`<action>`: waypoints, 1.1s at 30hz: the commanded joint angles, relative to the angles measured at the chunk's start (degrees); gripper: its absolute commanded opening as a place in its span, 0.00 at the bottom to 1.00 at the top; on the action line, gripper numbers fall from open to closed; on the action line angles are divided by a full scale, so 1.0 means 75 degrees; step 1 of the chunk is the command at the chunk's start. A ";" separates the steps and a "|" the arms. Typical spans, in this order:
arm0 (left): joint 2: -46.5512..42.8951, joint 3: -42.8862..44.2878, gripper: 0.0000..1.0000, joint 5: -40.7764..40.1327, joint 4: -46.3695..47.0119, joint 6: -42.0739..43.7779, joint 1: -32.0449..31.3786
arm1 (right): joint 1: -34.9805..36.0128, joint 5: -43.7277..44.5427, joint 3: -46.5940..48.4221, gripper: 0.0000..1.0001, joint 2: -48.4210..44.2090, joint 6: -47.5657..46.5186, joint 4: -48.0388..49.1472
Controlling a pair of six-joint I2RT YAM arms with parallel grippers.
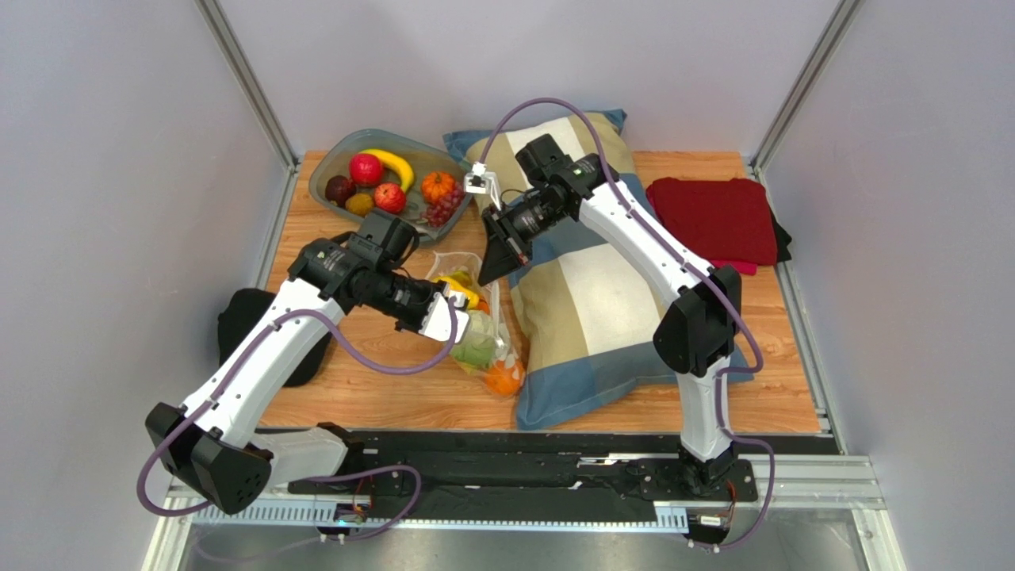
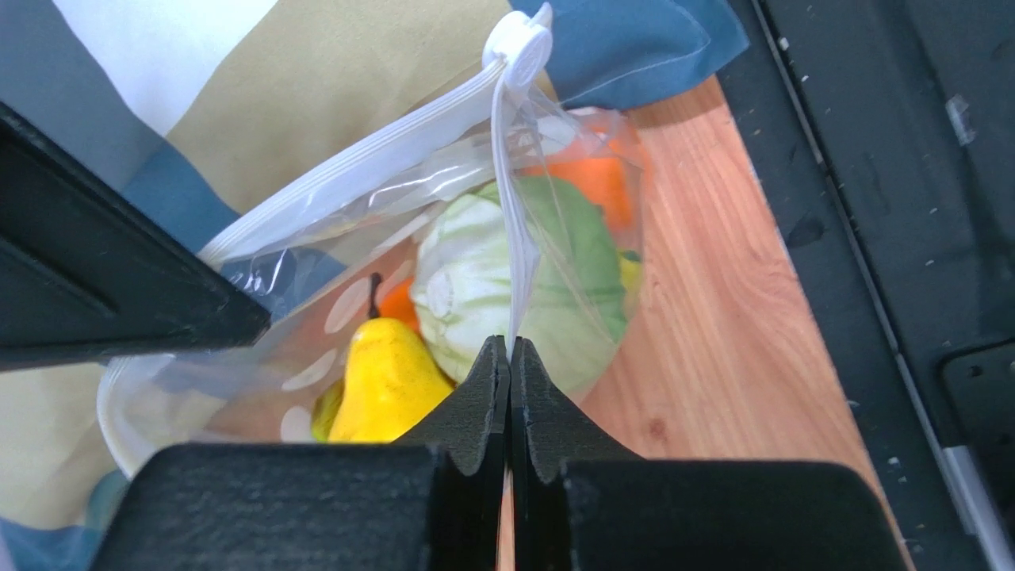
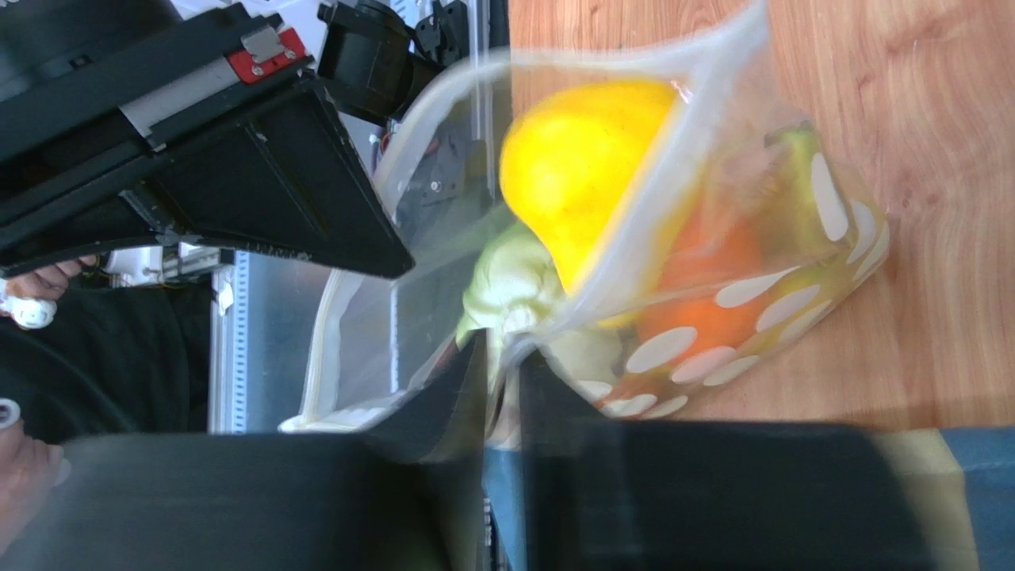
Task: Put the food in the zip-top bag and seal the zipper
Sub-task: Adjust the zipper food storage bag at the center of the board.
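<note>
pale wooden tabletop (image 1: 393, 399) carries a soft striped pillow (image 1: 596, 297). the clear, white-dotted zip-top bag (image 1: 483, 339) lies crumpled against the pillow's left side, between the arms. the left gripper (image 2: 510, 345) is pinched together on the bag's thin film, and the right gripper (image 3: 500, 357) is just opening at its mouth edge (barely a sliver between the fingers). inside sit a crinkly green cabbage (image 2: 477, 286) and a glossy yellow fruit (image 2: 387, 381). the zipper (image 2: 357, 161) ends at a round white slider (image 2: 518, 45).
</note>
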 commanded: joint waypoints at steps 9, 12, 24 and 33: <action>-0.0942 -0.0983 0.00 0.0427 0.2646 -0.5582 -0.0125 | -0.0695 0.0639 -0.1022 0.91 -0.1918 0.1104 0.1730; -0.0873 -0.0995 0.00 0.0216 0.3455 -0.7246 -0.0148 | -0.1152 0.0674 -0.1959 0.91 -0.2841 0.0987 0.2047; -0.0509 -0.0374 0.00 -0.0182 0.4175 -0.9234 -0.0288 | -0.1085 0.1281 -0.8026 0.86 -0.7192 0.1056 0.6166; -0.1011 -0.0713 0.00 -0.0218 0.4045 -0.9305 -0.0336 | 0.0135 0.2795 -0.8315 0.76 -0.6808 0.1421 0.7474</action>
